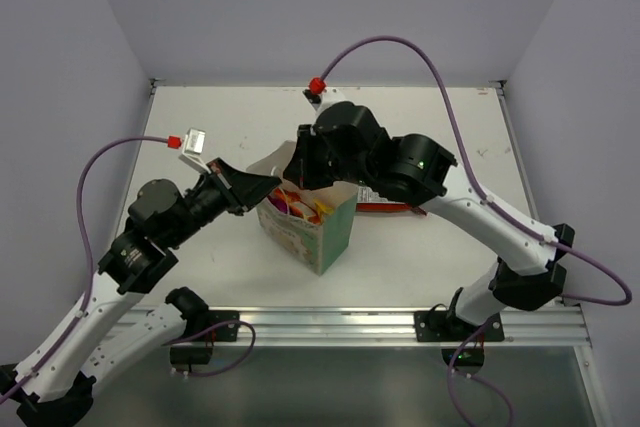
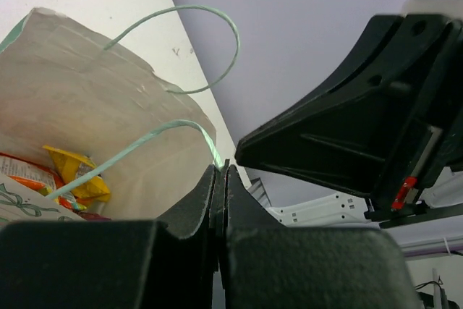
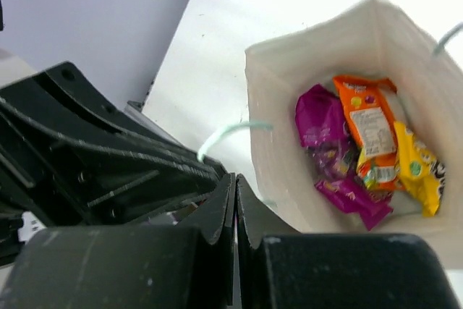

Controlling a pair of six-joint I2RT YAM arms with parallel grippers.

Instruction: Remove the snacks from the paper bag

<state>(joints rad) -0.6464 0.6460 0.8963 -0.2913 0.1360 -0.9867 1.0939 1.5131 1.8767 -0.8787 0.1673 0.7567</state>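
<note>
Paper bag (image 1: 310,232) stands upright on the worktop (image 1: 420,257) toward its near edge, snacks (image 3: 362,135) inside, left claw (image 2: 221,171) clenched on its string handle (image 2: 145,139), probably to steady it, right claw (image 3: 233,182) clenched, seemingly empty, beside the rim.

This is a robotics lab test cell rather than a lived-in room: a plain white table (image 1: 420,257) sits boxed in on three sides by bare, featureless lavender-grey walls (image 1: 60,97), with nothing decorative or domestic on them. Along the table's near edge runs a silver aluminium rail (image 1: 330,325), to which the left arm (image 1: 110,327) and the right arm (image 1: 480,212), both white and black, are fixed on black base plates. Loose purple cables (image 1: 400,42) with red connectors (image 1: 317,84) loop openly through the air above the table, as on an experimental rig.
</note>
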